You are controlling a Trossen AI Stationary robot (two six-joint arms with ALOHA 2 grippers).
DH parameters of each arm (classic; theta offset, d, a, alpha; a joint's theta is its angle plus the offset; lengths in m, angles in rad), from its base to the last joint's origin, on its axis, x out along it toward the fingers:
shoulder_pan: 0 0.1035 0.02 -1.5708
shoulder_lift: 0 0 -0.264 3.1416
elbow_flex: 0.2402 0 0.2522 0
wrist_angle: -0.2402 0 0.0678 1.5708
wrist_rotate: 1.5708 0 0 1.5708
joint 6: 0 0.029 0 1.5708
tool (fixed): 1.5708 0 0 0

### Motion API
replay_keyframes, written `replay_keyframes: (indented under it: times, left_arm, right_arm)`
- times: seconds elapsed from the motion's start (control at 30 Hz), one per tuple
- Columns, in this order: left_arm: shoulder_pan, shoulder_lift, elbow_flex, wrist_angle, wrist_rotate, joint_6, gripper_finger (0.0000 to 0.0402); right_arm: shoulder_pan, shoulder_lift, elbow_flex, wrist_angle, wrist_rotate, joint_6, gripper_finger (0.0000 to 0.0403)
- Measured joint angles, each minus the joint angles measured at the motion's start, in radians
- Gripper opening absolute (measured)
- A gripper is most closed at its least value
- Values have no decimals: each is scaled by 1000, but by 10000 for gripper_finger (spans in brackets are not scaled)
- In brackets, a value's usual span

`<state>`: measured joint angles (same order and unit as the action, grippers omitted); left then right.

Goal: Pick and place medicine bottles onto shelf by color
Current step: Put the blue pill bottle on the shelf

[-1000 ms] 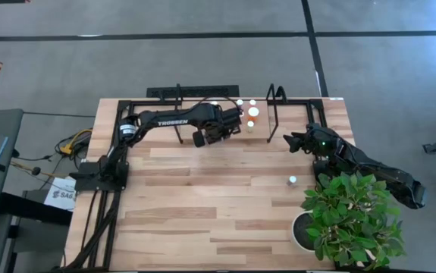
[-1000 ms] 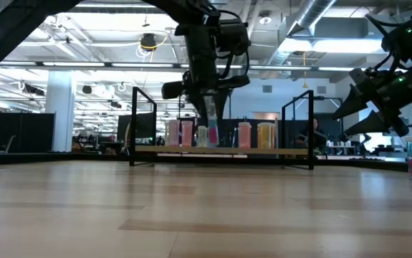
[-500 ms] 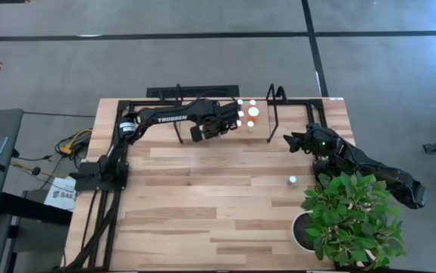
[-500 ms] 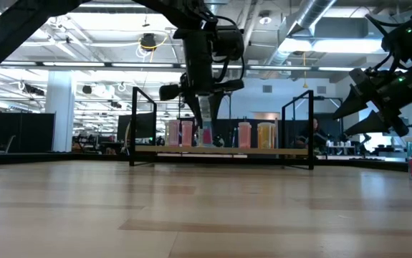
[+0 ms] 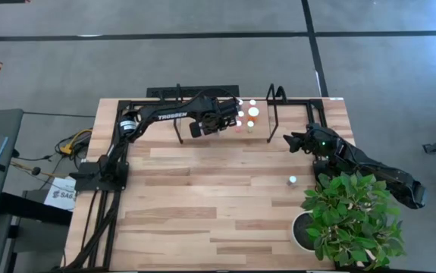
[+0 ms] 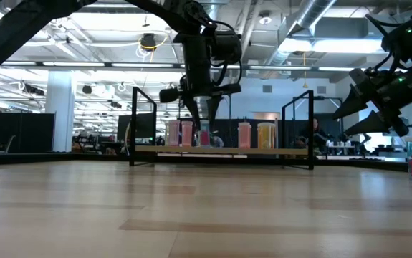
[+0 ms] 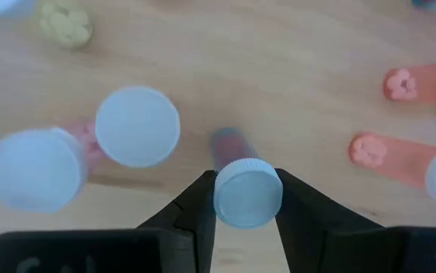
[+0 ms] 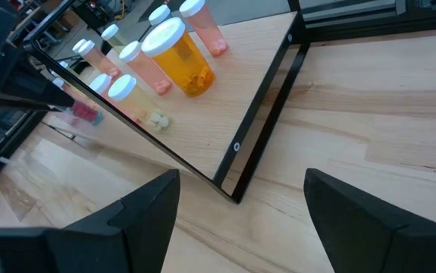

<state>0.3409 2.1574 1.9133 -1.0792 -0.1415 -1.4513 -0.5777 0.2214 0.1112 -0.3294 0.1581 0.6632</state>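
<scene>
The shelf (image 5: 278,130), a light board in a black tube frame, stands at the table's far edge with several white-capped bottles (image 5: 252,112) upright on it: pink ones (image 8: 145,72) and a larger orange one (image 8: 181,59). My left gripper (image 5: 229,120) is over the shelf board, shut on a small pink bottle (image 7: 236,171) among the other bottles (image 7: 136,125). My right gripper (image 5: 293,141) hangs open and empty above the table, right of the shelf. One more bottle (image 5: 292,180) stands alone on the table near the plant. My left gripper pinches the pink bottle by its white cap (image 7: 248,196) between its two fingers (image 7: 201,208), which point down from above. The bottle hangs upright below the fingers (image 6: 206,136), its base at the shelf board. Whether it rests on the board I cannot tell.
A potted green plant (image 5: 346,220) in a white pot fills the table's near right corner. The shelf's two upright black hoops (image 6: 297,125) and its front rail (image 8: 225,163) stand around the bottles. Bare plank tabletop (image 5: 202,197) lies in the middle and near left.
My left gripper has carried the pink bottle toward the table's far edge, in over the shelf board and closer to the standing bottles, keeping it upright. My right arm has kept still.
</scene>
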Motion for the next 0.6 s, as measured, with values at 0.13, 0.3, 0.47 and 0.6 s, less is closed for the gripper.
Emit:
replay_keyframes:
  times: [0.13,0.3,0.47,0.6]
  left_arm:
    - [4,2,-1,2,-37,1,98]
    - [20,2,-1,2,-28,2,98]
    - [34,2,-1,4,-33,4,98]
    - [47,3,-2,15,-29,16,98]
  right_arm:
    - [0,0,0,0,0,0,305]
    - [0,0,0,0,0,0,305]
    - [0,0,0,0,0,0,305]
    - [0,0,0,0,0,0,305]
